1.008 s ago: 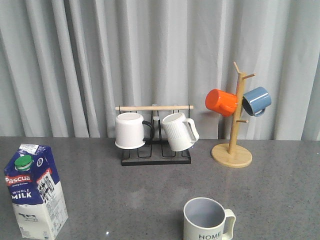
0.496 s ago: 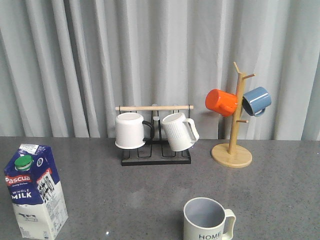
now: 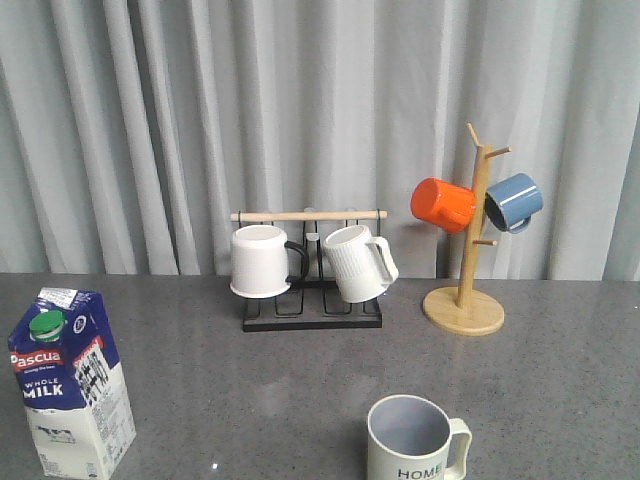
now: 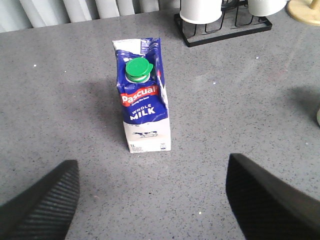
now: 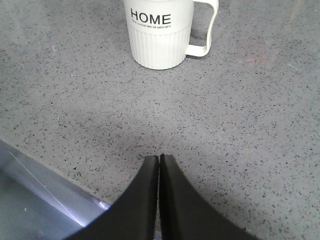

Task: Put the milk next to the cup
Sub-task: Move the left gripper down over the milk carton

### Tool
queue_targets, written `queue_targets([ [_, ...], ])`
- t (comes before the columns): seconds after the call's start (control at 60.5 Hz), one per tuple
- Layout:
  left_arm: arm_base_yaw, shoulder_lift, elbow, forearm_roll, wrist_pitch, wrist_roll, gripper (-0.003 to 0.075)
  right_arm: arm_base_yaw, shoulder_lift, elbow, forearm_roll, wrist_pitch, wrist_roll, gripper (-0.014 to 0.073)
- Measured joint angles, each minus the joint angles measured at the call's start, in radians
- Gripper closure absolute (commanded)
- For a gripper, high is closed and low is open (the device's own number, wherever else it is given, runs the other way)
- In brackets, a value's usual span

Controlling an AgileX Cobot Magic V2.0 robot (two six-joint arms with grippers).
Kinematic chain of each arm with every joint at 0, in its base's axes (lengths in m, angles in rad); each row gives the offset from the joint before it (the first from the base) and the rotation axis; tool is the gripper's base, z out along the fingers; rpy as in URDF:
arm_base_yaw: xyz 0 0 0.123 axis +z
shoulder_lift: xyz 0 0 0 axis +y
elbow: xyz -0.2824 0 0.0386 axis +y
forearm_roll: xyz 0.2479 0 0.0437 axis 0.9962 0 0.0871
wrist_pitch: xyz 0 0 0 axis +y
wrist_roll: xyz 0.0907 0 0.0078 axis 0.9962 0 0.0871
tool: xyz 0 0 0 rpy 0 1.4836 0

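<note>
**Milk carton stands ahead of spread left fingers, cup well off to the right**

The milk (image 3: 68, 380) stands upright on the grey table (image 3: 250, 400) at the near left in the front view, green cap and "WHOLE MILK" lettering facing the robot. In the left wrist view the carton (image 4: 142, 107) sits ahead of the left gripper (image 4: 152, 200), roughly on the line between its two fingers (image 4: 42, 205) but clear of both (bare tabletop lies between carton and fingertips). Those fingers are spread wide and grasp nothing.

The cup (image 3: 412, 438) rests upright at the near right-centre of the table, handle pointing right, well apart from the milk. The right wrist view shows the cup (image 5: 160, 32) with its "HOME" lettering ahead of the right gripper (image 5: 159, 165), whose fingers are pressed together and empty, not touching the mug.

Behind, a black rack (image 3: 310, 300) carries two white mugs, and a wooden mug tree (image 3: 470, 250) holds an orange mug (image 3: 442, 204) and a blue mug (image 3: 514, 202).
</note>
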Motion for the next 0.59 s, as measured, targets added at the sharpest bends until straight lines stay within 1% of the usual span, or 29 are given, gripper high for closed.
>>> queue_targets([
  [0.116,0.0,0.025,-0.027,-0.027,0.034,-0.024,0.0134,0.0,0.0,0.0,0.0,-0.007,0.0,0.0599],
  [0.231,0.0,0.097,-0.092,-0.045,0.09,-0.037,0.0134,0.0,0.0,0.0,0.0,-0.007,0.0,0.0599],
  [0.314,0.0,0.159,-0.164,-0.043,0.115,-0.04,0.0134,0.0,0.0,0.0,0.0,-0.008,0.0,0.0599],
  [0.479,0.0,0.305,-0.327,-0.016,0.123,-0.04,0.0134,0.0,0.0,0.0,0.0,-0.008,0.0,0.0599],
  [0.595,0.0,0.41,-0.44,-0.006,0.164,-0.041,0.0134,0.0,0.0,0.0,0.0,-0.008,0.0,0.0599],
])
